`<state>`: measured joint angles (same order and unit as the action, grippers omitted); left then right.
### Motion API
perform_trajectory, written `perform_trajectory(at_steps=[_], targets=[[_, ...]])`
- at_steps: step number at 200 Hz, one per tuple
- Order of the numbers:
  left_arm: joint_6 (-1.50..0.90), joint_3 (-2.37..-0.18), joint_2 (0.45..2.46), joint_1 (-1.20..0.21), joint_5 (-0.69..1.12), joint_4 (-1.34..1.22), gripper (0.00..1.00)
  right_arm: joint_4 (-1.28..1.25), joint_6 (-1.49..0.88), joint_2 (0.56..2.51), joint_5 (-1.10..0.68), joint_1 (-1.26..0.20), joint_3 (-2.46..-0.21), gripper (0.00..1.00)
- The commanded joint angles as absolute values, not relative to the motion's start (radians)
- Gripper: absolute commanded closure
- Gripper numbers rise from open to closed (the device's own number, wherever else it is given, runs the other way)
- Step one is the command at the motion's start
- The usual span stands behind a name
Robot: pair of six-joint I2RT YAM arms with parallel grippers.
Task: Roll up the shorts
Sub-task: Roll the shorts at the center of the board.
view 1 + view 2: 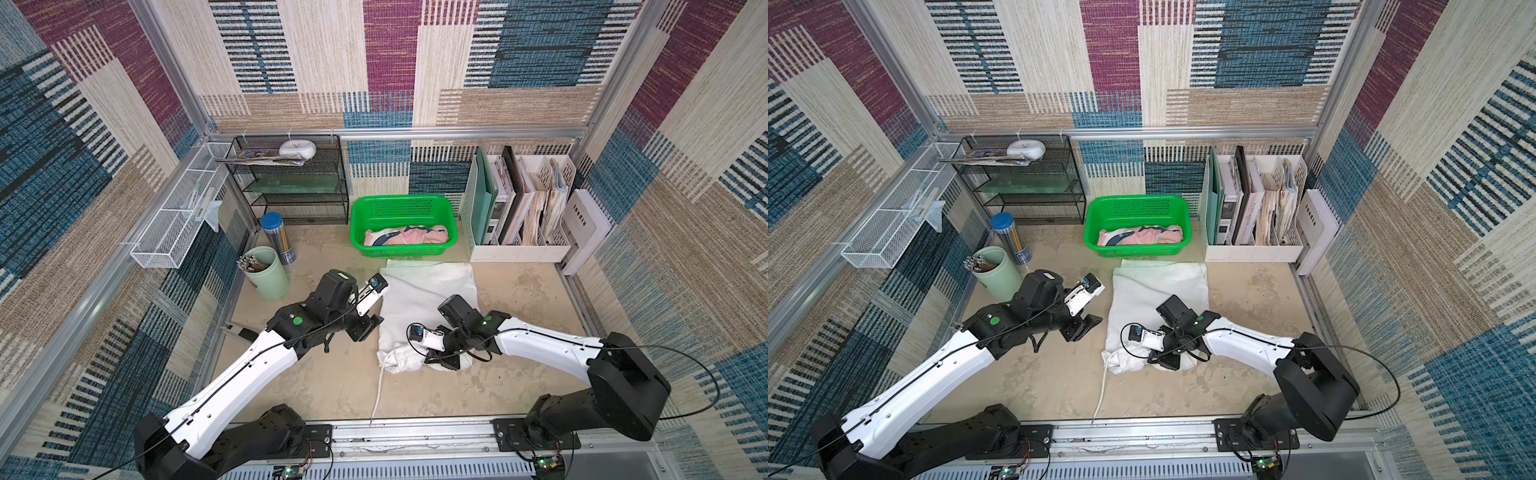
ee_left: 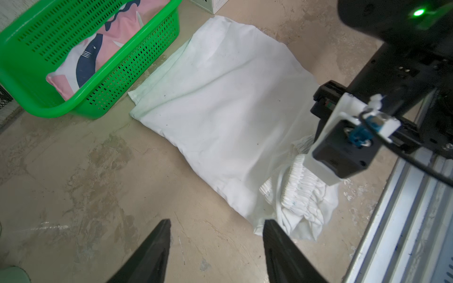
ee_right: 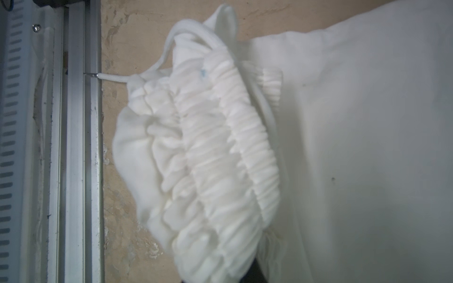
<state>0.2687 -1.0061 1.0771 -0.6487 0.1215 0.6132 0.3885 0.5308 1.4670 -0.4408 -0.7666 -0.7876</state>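
The white shorts [image 1: 428,299] [image 1: 1158,291] [image 2: 228,110] lie flat mid-table, legs pointing toward the basket. Their elastic waistband [image 3: 220,152] is bunched and folded over at the near end. My right gripper [image 1: 446,361] [image 1: 1169,360] is shut on that bunched waistband, its fingers mostly buried in cloth in the right wrist view. The white drawstring [image 1: 378,395] trails to the front rail. My left gripper [image 1: 368,328] [image 2: 217,221] hangs open and empty over bare table, just left of the shorts' near corner. The pink shark-print shorts [image 1: 409,237] [image 2: 98,49] lie in the green basket.
The green basket [image 1: 403,199] stands just behind the white shorts. A white file organiser [image 1: 519,208] is back right and a black mesh shelf [image 1: 291,183] back left. A green cup [image 1: 268,274] and a blue-lidded canister [image 1: 278,237] stand left. The metal rail [image 1: 415,432] runs along the front.
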Motion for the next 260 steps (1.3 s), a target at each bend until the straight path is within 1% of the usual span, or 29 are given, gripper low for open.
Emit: perform_trajectory(at_steps=[1,19,31,58,101,131,156,176,206,260], targets=[[0.306,-0.996,1.057,-0.695,0.044,0.587,0.36,0.493,0.491,1.562,-0.535,-0.752,-0.862,1.00],[0.334,-0.983,1.046,-0.748,-0.024,0.586,0.36,0.561,0.471,1.661,-0.582,-0.729,-0.932,1.00],[0.363,-0.967,1.038,-0.792,-0.104,0.580,0.37,0.587,0.459,1.710,-0.602,-0.711,-0.967,1.00],[0.407,-0.919,1.016,-0.865,-0.213,0.536,0.37,0.589,0.433,1.756,-0.658,-0.667,-0.996,1.00],[0.425,-0.875,1.028,-0.955,-0.246,0.467,0.36,0.576,0.397,1.781,-0.729,-0.621,-0.989,1.00],[0.451,-0.839,1.071,-1.036,-0.333,0.401,0.37,0.577,0.383,1.817,-0.779,-0.592,-0.991,1.00],[0.460,-0.806,1.097,-1.068,-0.344,0.325,0.37,0.568,0.367,1.812,-0.800,-0.576,-0.986,1.00],[0.469,-0.806,1.149,-1.089,-0.325,0.308,0.37,0.555,0.352,1.812,-0.831,-0.551,-0.979,1.00],[0.517,-0.812,1.254,-1.134,-0.358,0.292,0.37,0.556,0.332,1.848,-0.845,-0.521,-0.989,1.00],[0.594,-0.769,1.375,-1.184,-0.423,0.139,0.31,0.558,0.320,1.869,-0.865,-0.496,-0.994,1.00]])
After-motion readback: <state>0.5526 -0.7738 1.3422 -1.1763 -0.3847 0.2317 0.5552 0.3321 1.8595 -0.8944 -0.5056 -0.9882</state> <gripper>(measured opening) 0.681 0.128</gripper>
